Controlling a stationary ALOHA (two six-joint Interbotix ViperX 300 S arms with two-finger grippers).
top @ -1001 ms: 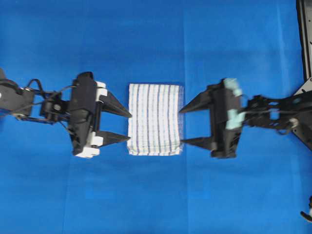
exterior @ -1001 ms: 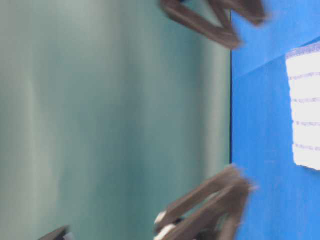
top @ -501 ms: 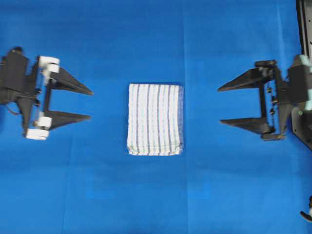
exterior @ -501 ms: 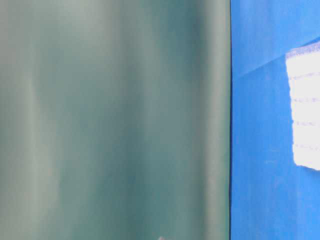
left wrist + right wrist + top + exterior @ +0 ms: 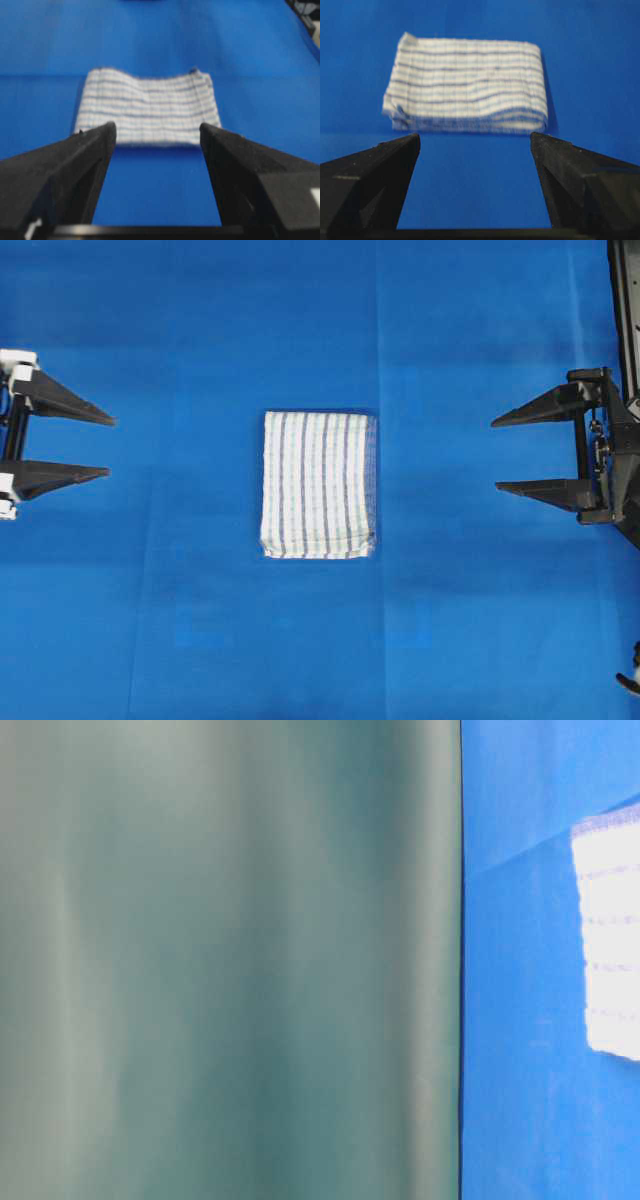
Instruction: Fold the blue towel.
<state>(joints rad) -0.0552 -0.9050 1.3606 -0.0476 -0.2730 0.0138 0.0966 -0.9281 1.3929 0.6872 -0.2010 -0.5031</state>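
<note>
The blue towel (image 5: 319,485) lies folded into a thick upright rectangle at the middle of the blue table covering, white with thin blue stripes. It shows ahead of both wrist cameras (image 5: 148,106) (image 5: 467,84) and as a bright white patch at the right edge of the table-level view (image 5: 608,940). My left gripper (image 5: 110,447) hangs at the far left edge, open and empty, well away from the cloth. My right gripper (image 5: 495,454) sits at the far right, also open and empty, its fingertips pointing at the towel.
The blue table covering (image 5: 320,640) spreads all around the towel. A dark frame (image 5: 624,310) runs down the top right corner. A green backdrop (image 5: 230,960) fills the left of the table-level view.
Both grippers have drawn back from the towel's sides, the left one to the left edge and the right one to the right. The folded towel has stayed put.
</note>
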